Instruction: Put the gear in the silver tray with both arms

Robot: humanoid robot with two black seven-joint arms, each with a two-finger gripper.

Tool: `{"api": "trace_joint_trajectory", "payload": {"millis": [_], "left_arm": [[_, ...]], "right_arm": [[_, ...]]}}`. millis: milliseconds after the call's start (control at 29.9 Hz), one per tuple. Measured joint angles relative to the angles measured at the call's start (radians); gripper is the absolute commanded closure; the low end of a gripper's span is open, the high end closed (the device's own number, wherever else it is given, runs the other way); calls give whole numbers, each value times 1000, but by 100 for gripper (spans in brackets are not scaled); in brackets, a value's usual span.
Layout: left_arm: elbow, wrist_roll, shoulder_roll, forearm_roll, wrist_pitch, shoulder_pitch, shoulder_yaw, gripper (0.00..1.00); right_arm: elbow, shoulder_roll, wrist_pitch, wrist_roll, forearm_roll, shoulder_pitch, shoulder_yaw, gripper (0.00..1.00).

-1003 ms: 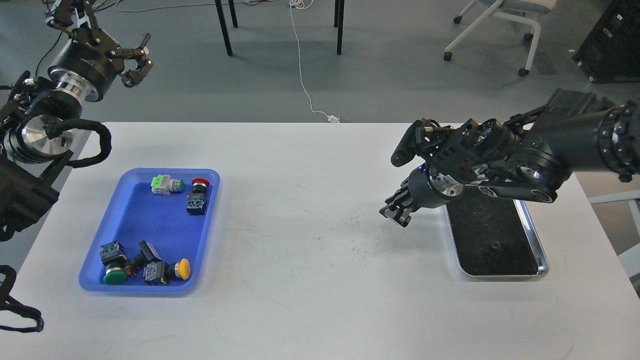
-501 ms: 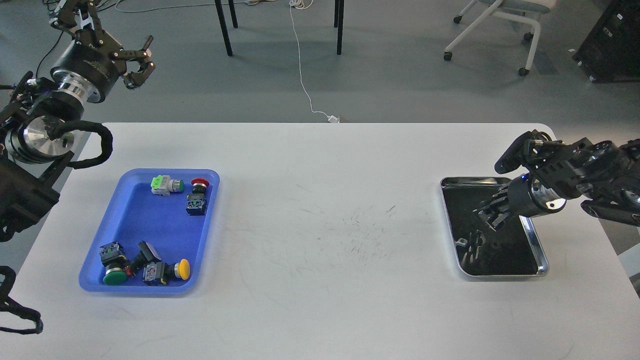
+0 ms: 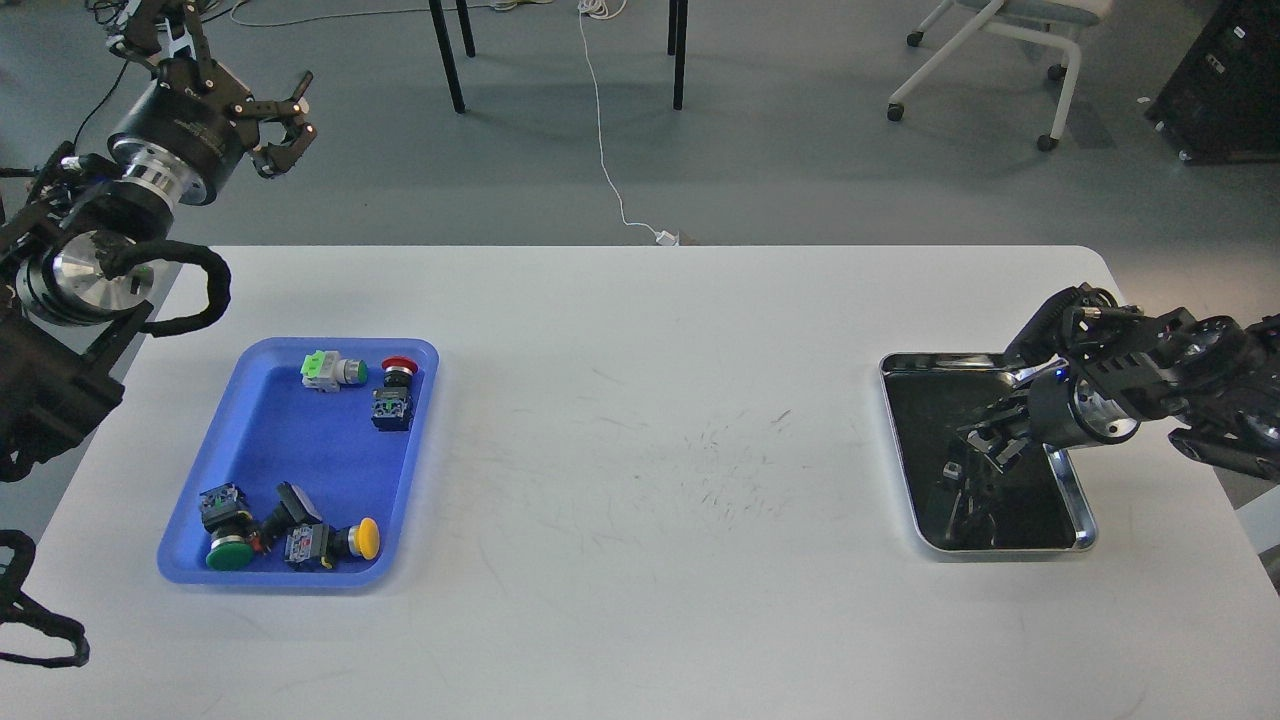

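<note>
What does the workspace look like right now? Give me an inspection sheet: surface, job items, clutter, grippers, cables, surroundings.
Surface: white table, scuff marks near its middle.
Job's things: silver tray at the table's right side; no gear can be made out against its dark reflective bottom.
Clutter: blue tray on the left, holding push-button switches with green, red and yellow caps.
Grippers: left gripper raised beyond the table's far left corner, fingers spread, empty. Right gripper low over the silver tray; fingers too dark to tell apart.
Cables: white cable on the floor behind the table; black hose looped on the left arm.
Surroundings: grey floor, wheeled chair, black table legs.
</note>
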Motion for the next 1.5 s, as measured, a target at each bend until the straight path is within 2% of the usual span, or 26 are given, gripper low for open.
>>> {"api": "trace_joint_trajectory", "payload": {"millis": [134,267,434,568,735,869,1070,1203,1404,1504], "left_arm": [[0,0,0,0,0,-3,0,2],[-1,1,-1,1,0,-9,0,2],[-1,-1,-5,-1,0,-10,-6,2],[-2,-3,-9,-2,-2,-10,-3,2],[4,-3,-21,-10,-3,-3,-12,2],[6,-6,-53,-22,-1,-5,-19,2],[11,-9,-97,-47,4,-1,-20,2],[13,-9,-123,-48,3,2,-20,2],[14,-10,-159,-52,0,44,-38,2],[12,-9,-167,-52,-1,70,-61,2]], "right_arm": [[10,-31,-6,1,11,19,80,5],[5,-65,-1,-6,34,25,296,2],[-9,-69,5,-25,84,6,574,2],[-18,-53,-4,-26,226,-26,804,2],[-36,9,-20,-23,429,-84,1100,1],[-74,70,-28,-21,484,-119,1282,1],[-84,127,-31,-20,567,-213,1480,1],[-84,149,-20,-20,766,-294,1589,1],[-84,190,-15,-20,1089,-359,1655,1],[-87,192,20,-25,1263,-404,1693,1]]}}
